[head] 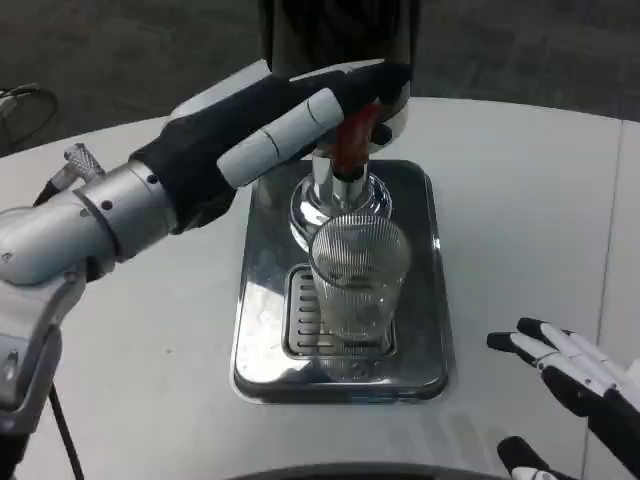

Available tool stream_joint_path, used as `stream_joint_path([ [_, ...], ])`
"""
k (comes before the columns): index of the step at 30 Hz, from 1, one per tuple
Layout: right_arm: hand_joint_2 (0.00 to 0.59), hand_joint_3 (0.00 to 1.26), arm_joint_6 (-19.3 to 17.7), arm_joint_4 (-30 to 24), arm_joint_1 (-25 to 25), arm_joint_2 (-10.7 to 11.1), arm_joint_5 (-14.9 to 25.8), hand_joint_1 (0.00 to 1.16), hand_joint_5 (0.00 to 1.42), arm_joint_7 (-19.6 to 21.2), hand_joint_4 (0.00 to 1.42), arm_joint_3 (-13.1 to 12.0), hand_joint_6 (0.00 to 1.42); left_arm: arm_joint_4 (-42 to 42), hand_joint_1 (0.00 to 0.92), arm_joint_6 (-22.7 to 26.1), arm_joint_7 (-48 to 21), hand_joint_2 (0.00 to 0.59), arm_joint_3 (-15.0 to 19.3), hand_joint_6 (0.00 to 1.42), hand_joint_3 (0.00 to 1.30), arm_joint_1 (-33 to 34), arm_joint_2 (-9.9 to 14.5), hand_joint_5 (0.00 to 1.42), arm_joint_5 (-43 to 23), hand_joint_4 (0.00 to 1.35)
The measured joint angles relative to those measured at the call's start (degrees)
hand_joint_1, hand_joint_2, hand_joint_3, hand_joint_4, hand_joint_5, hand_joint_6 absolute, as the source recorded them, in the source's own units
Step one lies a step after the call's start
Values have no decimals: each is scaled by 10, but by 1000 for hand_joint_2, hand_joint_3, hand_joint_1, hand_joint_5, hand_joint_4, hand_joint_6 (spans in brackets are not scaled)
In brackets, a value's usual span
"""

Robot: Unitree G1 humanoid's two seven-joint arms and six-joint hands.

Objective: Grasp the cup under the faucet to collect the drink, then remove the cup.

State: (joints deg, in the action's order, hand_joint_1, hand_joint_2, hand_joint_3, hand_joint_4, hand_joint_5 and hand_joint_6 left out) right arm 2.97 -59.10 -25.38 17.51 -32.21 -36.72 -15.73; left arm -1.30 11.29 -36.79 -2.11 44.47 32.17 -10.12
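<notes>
Fingers of the left hand (300,125) reach across the red tap lever (355,140) of the chrome drink dispenser (340,40) and rest on its top; whether they clench the lever or only press it cannot be told. Fingers of the right hand (575,375) are spread and released, holding nothing, low at the right and well apart from the cup. The clear ribbed glass cup (358,285) stands upright on the slotted grille of the polished steel drip tray (420,345), directly under the chrome faucet spout (340,205); liquid inside it cannot be made out.

Procedure, as judged — work the lever steadily and keep the cup centred beneath the spout; bring the right hand in from the side and grip the cup at mid-height before lifting it straight clear of the tray.

No brand, label or writing is legible.
</notes>
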Motion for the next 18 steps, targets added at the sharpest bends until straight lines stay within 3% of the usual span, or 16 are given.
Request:
stream_joint_path([
  [9,493,105,-2,0,-9,-11,8,342,0,0,0,-13,66,46,0,-26,-17,96,-17,172,160,31,-15,202,22,85],
  [14,493,105,1,0,-9,-12,21,342,0,0,0,-15,65,69,0,-92,-24,96,-35,166,162,31,-15,200,60,84],
  [18,493,105,25,0,-3,-12,40,336,0,-1,0,-15,64,75,0,-137,-31,91,-44,159,163,31,-9,188,85,84],
])
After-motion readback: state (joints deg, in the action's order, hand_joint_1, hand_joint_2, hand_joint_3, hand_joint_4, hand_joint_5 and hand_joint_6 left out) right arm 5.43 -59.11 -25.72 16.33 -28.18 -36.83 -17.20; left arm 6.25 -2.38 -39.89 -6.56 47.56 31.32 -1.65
